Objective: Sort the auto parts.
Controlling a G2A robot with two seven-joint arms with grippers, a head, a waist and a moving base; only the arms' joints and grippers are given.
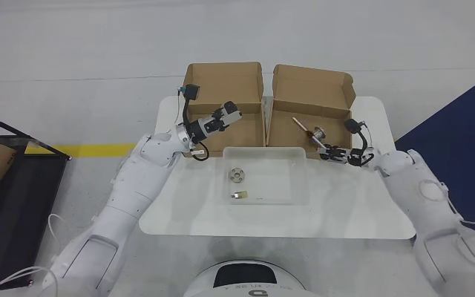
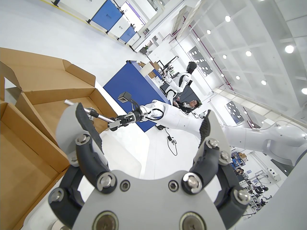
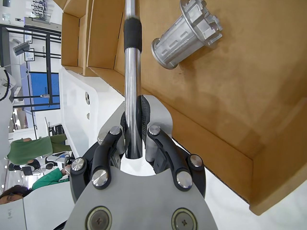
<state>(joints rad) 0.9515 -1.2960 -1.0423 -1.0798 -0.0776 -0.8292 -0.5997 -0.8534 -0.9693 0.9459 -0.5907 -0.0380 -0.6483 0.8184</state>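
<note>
My right gripper (image 3: pixel 133 111) is shut on a chrome rod (image 3: pixel 132 72) with a black band, and the rod points into the right cardboard box (image 3: pixel 227 96). A grey ribbed metal hub (image 3: pixel 187 32) lies on that box's floor beside the rod. From above, the right gripper (image 1: pixel 327 154) sits at the box's front edge, with the rod (image 1: pixel 303 126) slanting inward past the hub (image 1: pixel 318 135). My left gripper (image 1: pixel 231 112) hovers open over the left cardboard box (image 1: pixel 223 80), its fingers (image 2: pixel 84 120) spread and holding nothing.
A clear tray (image 1: pixel 286 160) stands in front of the boxes at the table's middle, holding a round disc (image 1: pixel 237 174) and a small part (image 1: pixel 239 195). White tabletop (image 1: pixel 356 208) lies bare in front of and beside the tray.
</note>
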